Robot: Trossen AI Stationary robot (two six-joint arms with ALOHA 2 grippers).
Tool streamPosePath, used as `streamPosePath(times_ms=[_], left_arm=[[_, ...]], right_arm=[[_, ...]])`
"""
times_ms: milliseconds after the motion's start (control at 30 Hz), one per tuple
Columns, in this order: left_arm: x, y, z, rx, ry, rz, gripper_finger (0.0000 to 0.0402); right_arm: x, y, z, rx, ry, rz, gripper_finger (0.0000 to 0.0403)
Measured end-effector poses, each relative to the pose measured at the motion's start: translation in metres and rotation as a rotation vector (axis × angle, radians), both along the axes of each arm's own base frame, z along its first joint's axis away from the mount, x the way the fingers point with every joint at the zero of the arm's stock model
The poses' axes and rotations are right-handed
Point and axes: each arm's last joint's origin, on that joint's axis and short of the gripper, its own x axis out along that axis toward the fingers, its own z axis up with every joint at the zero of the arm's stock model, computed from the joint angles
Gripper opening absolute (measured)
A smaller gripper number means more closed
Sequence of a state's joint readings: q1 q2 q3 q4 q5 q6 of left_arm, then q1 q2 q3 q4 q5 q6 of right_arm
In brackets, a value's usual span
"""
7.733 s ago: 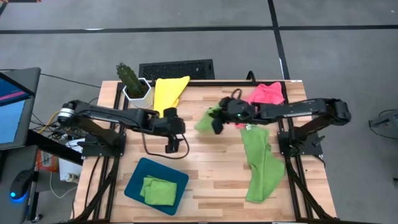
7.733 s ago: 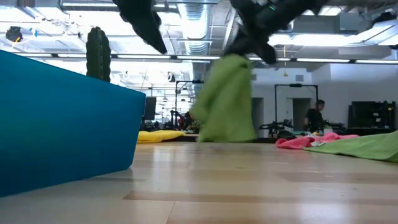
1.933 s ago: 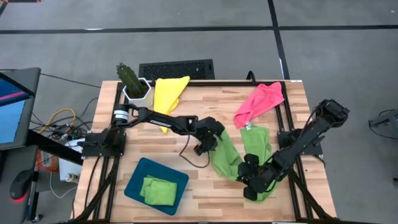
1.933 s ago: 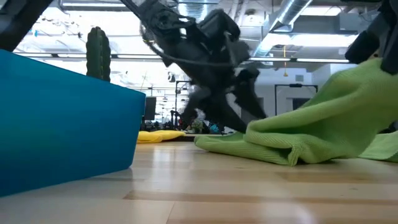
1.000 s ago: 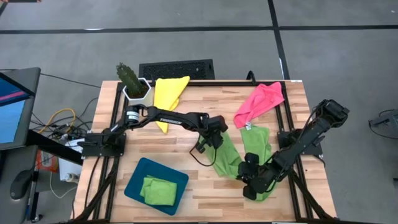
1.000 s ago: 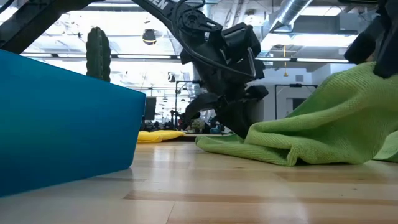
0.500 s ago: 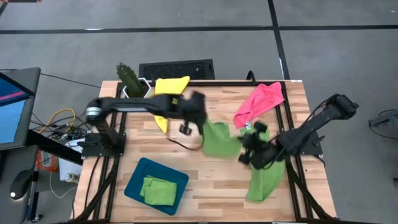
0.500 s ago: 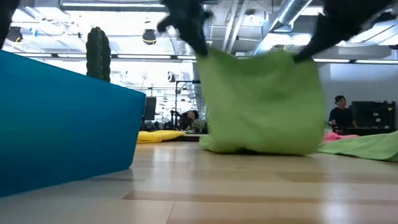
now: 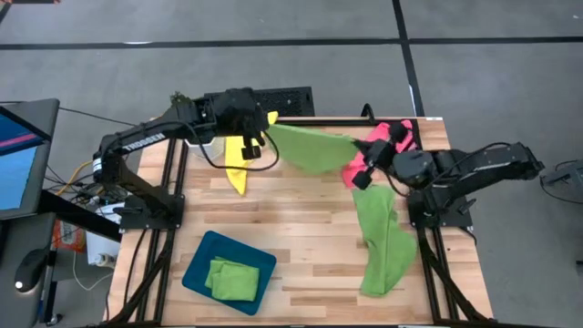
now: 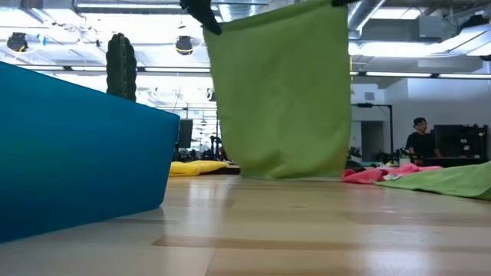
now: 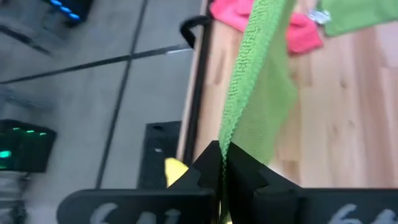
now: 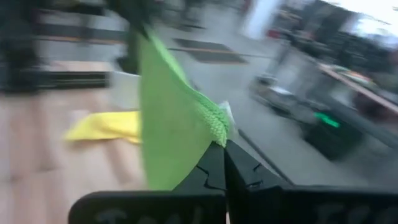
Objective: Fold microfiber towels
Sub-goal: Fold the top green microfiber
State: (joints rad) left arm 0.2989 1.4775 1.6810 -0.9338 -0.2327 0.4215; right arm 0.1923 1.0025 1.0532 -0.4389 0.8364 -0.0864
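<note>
Holding lime green towel [image 9: 312, 148] stretched above table's [image 9: 301, 228] far edge: left gripper [image 9: 258, 142] and right gripper [image 9: 362, 169] each clamped on 1 upper corner; towel hangs flat, clear of tabletop.

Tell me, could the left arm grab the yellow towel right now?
Probably not yet. The left gripper hangs right by the yellow towel, but it is shut on a corner of the stretched green towel, so it would have to let go first.
</note>
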Motion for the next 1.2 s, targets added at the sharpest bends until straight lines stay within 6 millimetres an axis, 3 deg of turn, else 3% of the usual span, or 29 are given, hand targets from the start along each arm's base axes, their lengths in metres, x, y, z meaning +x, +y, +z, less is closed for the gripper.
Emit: streamPosePath(times_ms=[100, 233, 433, 600, 700, 833, 967, 1100, 1200], left_arm=[[0.000, -0.003, -0.001, 0.029, 0.041, -0.040, 0.0000], [-0.004, 0.006, 0.008, 0.163, 0.026, 0.006, 0.0000], [0.004, 0.053, 0.012, 0.302, -0.057, 0.070, 0.0000], [0.014, 0.096, 0.011, 0.522, -0.050, 0.100, 0.0000], [0.014, 0.110, 0.014, 0.603, -0.052, 0.133, 0.0000], [0.009, 0.105, 0.021, 0.606, -0.072, 0.142, 0.0000], [0.001, 0.088, 0.019, 0.510, -0.010, 0.139, 0.0000], [-0.007, 0.066, -0.007, 0.189, 0.106, 0.076, 0.0000], [-0.009, 0.048, -0.038, -0.085, 0.197, 0.039, 0.0000]], right_arm=[[0.005, -0.001, 0.004, -0.026, 0.034, 0.047, 0.0008], [0.002, -0.016, 0.009, -0.140, 0.059, -0.169, 0.0015], [0.002, -0.064, 0.016, -0.179, 0.054, -0.325, 0.0011], [0.006, -0.114, 0.024, -0.253, 0.008, -0.424, 0.0011], [0.010, -0.137, 0.026, -0.300, -0.029, -0.474, 0.0018], [0.015, -0.150, 0.025, -0.333, -0.034, -0.473, 0.0013], [0.024, -0.148, 0.007, -0.276, 0.088, -0.424, 0.0006], [0.029, -0.130, -0.024, -0.099, 0.185, -0.323, 0.0014], [0.033, -0.106, -0.055, 0.054, 0.260, -0.227, 0.0017]])
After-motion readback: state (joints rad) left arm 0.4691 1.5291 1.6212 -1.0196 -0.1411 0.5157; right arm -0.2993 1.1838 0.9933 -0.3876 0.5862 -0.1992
